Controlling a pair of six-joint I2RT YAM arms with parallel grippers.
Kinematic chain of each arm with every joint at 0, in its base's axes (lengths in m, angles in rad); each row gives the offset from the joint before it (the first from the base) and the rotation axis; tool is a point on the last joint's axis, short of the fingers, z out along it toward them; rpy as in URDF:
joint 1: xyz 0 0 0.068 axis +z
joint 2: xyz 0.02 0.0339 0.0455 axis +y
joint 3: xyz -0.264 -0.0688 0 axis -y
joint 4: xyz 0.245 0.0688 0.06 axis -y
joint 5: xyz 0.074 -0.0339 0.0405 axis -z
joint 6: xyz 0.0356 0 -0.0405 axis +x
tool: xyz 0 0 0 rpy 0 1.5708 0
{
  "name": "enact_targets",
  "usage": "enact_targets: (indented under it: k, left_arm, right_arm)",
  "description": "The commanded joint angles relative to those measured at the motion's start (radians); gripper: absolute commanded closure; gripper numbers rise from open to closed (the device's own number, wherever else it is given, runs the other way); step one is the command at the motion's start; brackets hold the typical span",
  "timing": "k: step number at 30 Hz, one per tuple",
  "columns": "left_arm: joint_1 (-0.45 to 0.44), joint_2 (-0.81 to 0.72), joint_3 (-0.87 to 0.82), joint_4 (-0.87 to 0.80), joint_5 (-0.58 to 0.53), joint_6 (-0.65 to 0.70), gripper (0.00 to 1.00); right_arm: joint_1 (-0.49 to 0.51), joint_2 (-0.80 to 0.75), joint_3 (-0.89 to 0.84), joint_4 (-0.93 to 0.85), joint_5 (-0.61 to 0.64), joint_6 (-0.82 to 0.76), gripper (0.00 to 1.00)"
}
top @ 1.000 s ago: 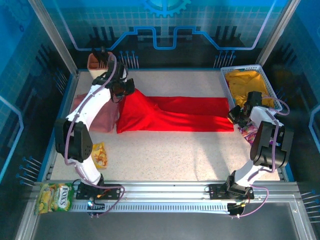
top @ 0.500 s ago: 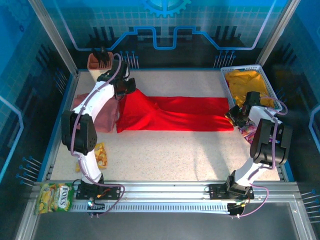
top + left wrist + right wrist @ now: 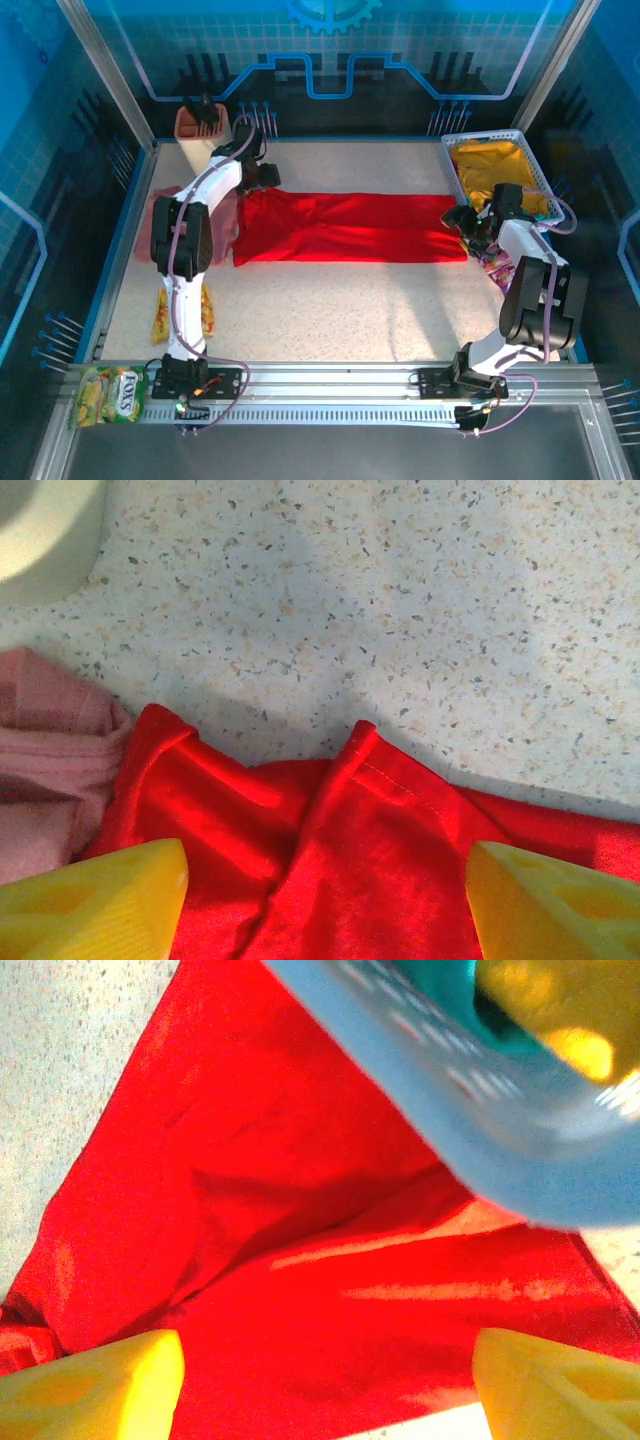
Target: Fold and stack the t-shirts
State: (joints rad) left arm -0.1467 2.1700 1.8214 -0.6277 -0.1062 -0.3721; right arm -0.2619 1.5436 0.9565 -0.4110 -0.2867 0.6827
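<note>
Our left hand (image 3: 325,900) and right hand (image 3: 325,1385) stand wide open, empty, over the ends of the red t-shirt (image 3: 350,228), banded across the surface (image 3: 330,300). Its rumpled left end touches the pink t-shirt (image 3: 50,760); a careless pinch may drag both.

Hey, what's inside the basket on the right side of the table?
A crumpled yellow cloth fills the basket. A teal cloth partly shows beneath it, but I can't tell what else is inside.
</note>
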Motion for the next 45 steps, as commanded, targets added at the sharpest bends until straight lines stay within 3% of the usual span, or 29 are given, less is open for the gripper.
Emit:
enact_targets:
  k: [1,5,10,19,24,31,38,43,45]
  left_arm:
    - [-0.013,-0.139,-0.073,0.006,0.099,-0.090,0.26]
    - [-0.063,-0.190,-0.147,0.049,0.216,-0.153,0.33]
    - [-0.136,-0.114,-0.110,0.049,0.252,-0.152,0.39]
    - [-0.165,0.037,-0.010,0.057,0.272,-0.228,0.34]
    - [-0.166,0.083,0.027,0.029,0.271,-0.237,0.36]
    - [-0.166,0.129,0.081,0.017,0.232,-0.216,0.45]
    - [-0.166,0.183,0.153,-0.029,0.252,-0.225,0.66]
    - [-0.166,0.179,0.154,-0.049,0.241,-0.198,0.62]
    - [-0.175,0.168,0.159,-0.070,0.196,-0.157,0.55]
  right_arm:
    - [0.013,-0.056,-0.033,-0.026,-0.032,-0.038,0.22]
    - [0.016,-0.100,-0.059,-0.047,-0.045,-0.049,0.20]
    - [0.028,-0.130,-0.071,-0.051,-0.053,-0.049,0.19]
    - [0.035,-0.107,-0.121,-0.032,-0.075,-0.036,0.19]
    - [0.035,-0.094,-0.121,-0.024,-0.079,-0.035,0.19]
    - [0.035,-0.077,-0.120,-0.017,-0.094,-0.031,0.19]
    - [0.029,-0.076,-0.119,-0.030,-0.084,-0.040,0.19]
    - [0.027,-0.080,-0.120,-0.030,-0.087,-0.044,0.19]
    - [0.026,-0.077,-0.121,-0.029,-0.090,-0.046,0.19]
